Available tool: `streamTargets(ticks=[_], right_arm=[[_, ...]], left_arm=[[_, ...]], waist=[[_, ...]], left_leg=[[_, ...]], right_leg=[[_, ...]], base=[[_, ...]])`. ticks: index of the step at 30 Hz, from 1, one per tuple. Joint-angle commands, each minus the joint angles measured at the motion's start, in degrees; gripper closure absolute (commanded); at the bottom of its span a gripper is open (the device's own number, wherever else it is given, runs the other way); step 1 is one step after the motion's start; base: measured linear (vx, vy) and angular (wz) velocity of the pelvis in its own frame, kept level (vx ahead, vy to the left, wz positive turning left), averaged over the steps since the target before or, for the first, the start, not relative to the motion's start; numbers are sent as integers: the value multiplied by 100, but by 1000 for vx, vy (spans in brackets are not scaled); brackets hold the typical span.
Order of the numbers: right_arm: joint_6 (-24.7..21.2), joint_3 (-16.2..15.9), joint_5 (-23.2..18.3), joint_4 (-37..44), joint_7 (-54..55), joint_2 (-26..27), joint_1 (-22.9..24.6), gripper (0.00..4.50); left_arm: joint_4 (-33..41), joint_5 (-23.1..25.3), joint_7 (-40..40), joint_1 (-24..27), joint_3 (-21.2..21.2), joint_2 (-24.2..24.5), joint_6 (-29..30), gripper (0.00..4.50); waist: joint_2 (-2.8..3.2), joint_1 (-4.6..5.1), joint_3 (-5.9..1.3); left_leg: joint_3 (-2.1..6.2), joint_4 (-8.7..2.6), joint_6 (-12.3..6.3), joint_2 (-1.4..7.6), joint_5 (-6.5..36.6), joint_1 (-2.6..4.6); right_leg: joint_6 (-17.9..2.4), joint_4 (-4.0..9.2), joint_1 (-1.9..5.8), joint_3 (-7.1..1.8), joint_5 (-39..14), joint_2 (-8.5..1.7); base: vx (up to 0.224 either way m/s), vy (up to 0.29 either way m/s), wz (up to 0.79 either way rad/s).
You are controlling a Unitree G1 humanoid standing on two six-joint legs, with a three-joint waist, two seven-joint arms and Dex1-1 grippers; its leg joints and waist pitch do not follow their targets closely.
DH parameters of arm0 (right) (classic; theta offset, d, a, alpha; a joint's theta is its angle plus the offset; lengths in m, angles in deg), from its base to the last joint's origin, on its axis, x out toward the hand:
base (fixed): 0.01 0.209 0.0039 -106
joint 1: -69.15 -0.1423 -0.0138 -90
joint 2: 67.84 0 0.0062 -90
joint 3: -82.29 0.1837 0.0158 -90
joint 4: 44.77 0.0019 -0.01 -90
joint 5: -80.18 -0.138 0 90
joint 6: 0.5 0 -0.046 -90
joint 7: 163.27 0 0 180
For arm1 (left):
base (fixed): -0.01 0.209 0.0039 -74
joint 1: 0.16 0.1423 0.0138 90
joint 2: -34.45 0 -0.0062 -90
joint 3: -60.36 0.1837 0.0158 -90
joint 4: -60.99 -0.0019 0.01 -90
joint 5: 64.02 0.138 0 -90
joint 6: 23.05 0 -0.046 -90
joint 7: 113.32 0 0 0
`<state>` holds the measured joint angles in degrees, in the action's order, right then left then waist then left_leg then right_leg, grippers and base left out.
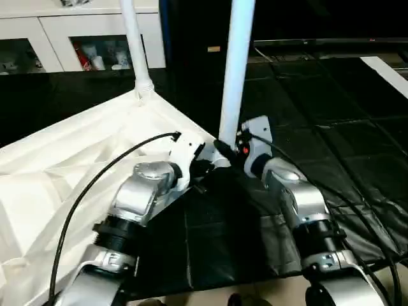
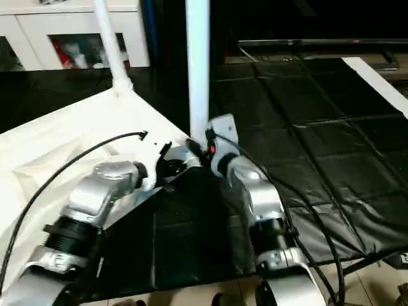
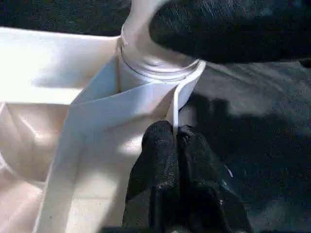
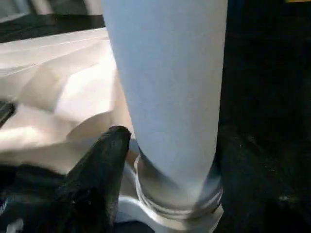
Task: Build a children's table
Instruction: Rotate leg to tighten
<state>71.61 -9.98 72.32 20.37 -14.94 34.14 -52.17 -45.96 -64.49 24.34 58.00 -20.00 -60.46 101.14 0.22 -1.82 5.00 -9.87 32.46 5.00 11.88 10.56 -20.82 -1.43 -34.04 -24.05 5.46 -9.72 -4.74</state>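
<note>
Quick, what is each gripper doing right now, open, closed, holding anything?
Left gripper: closed, pinching the table top's thin edge by the corner socket.
Right gripper: at the base of the near leg; open or gripping cannot be told.

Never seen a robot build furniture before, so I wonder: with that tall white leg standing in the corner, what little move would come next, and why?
Probably the right gripper closes around the near white tapered tube leg low down and turns or presses it home. The leg already stands upright in the round corner socket of the white ribbed plastic tabletop, and the left gripper pinches the rim beside it, steadying the top.
</note>
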Motion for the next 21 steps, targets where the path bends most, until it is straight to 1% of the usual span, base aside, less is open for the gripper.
streamTargets(ticks=[1,2,3,4,5,6,7,9,10,11,12,13,14,15,16,18,19,20,21], right_arm=[[-104,-378,-134,-24,-554,-86,116,118],[-104,-378,-134,-24,-554,-86,116,118],[-62,-381,-124,-26,-680,-200,124,118],[-29,-335,-144,-27,-920,-396,133,99],[-28,-330,-147,-27,-940,-411,133,90],[-24,-292,-165,-29,-1062,-500,136,90],[20,-254,-233,-5,-1323,-612,145,80],[168,-234,-395,56,-2002,-912,158,56],[401,-331,-437,65,-2537,-1192,170,56],[469,-362,-434,55,-2660,-1260,169,53],[552,-400,-418,35,-2787,-1333,165,36],[636,-449,-472,16,-3094,-1451,156,36],[649,-462,-505,17,-3221,-1495,151,36],[637,-483,-567,40,-3435,-1569,144,36],[618,-499,-638,59,-3654,-1628,134,36],[625,-520,-696,69,-3889,-1688,118,36],[592,-562,-782,94,-4228,-1761,104,36],[585,-598,-840,87,-4442,-1809,89,36],[583,-609,-859,85,-4515,-1826,84,36]], left_arm=[[175,-178,-449,25,172,129,-275,450],[175,-178,-449,25,172,129,-275,450],[186,-185,-616,45,221,231,-331,450],[179,-180,-891,70,305,417,-451,450],[178,-179,-912,71,311,432,-461,450],[165,-171,-1042,80,352,526,-529,450],[147,-199,-1240,86,389,629,-623,450],[138,-264,-1783,107,512,880,-941,450],[122,-343,-2199,108,594,1043,-1176,450],[121,-364,-2305,108,616,1082,-1223,450],[121,-388,-2425,109,643,1124,-1266,450],[112,-385,-2647,108,740,1230,-1369,450],[102,-367,-2733,106,792,1279,-1421,450],[81,-333,-2868,105,873,1347,-1532,450],[54,-317,-2994,103,941,1404,-1630,450],[31,-285,-3132,101,1023,1469,-1753,450],[8,-276,-3297,94,1100,1527,-1867,450],[-19,-276,-3402,83,1145,1560,-1949,450],[-28,-276,-3438,80,1161,1571,-1976,450]], waist=[[9,-54,-354],[16,-66,-351],[24,-70,-357],[24,-81,-362],[22,-90,-372],[20,-94,-374],[36,-117,-382],[37,-159,-401],[40,-196,-404],[42,-215,-410],[49,-222,-416],[48,-261,-406],[41,-280,-417],[47,-319,-405],[47,-339,-408],[48,-353,-407],[46,-379,-419],[44,-381,-415],[31,-396,-422]], left_leg=[[6,-328,-447,103,791,-5],[11,-330,-445,105,787,-3],[2,-325,-442,109,749,4],[8,-323,-444,108,726,3],[3,-317,-467,108,712,10],[-3,-311,-476,113,647,0],[-2,-304,-492,113,591,14],[-7,-290,-574,118,582,22],[-24,-281,-600,126,575,52],[-19,-277,-618,126,621,57],[-25,-269,-620,128,596,52],[-24,-274,-625,135,585,37],[-22,-268,-639,130,622,41],[-24,-273,-635,142,672,46],[-34,-278,-602,158,732,69],[-34,-281,-572,165,794,72],[-30,-277,-546,167,817,69],[-32,-278,-538,173,819,63],[-33,-275,-540,166,828,63]], right_leg=[[-1172,409,378,-309,-1151,-329],[-1190,407,374,-304,-1129,-325],[-1252,387,372,-310,-1013,-324],[-1261,386,379,-306,-970,-324],[-1300,369,381,-308,-885,-322],[-1361,350,387,-317,-751,-328],[-1393,338,388,-318,-649,-325],[-1457,314,397,-319,-482,-327],[-1516,302,372,-329,-361,-325],[-1551,297,372,-318,-339,-321],[-1566,282,377,-326,-274,-324],[-1594,268,384,-321,-242,-326],[-1588,269,388,-313,-283,-320],[-1581,277,381,-312,-389,-327],[-1592,283,366,-320,-464,-333],[-1591,285,364,-316,-534,-329],[-1595,275,371,-314,-549,-333],[-1595,275,373,-318,-552,-339],[-1593,272,381,-314,-567,-339]], base=[[0,0,0],[0,0,0],[0,0,0],[0,0,0],[0,0,0],[0,0,0],[0,0,0],[0,0,0],[0,0,0],[0,0,0],[0,0,0],[0,0,0],[0,0,0],[0,0,0],[0,0,0],[0,0,0],[0,0,0],[0,0,0],[0,0,0]])
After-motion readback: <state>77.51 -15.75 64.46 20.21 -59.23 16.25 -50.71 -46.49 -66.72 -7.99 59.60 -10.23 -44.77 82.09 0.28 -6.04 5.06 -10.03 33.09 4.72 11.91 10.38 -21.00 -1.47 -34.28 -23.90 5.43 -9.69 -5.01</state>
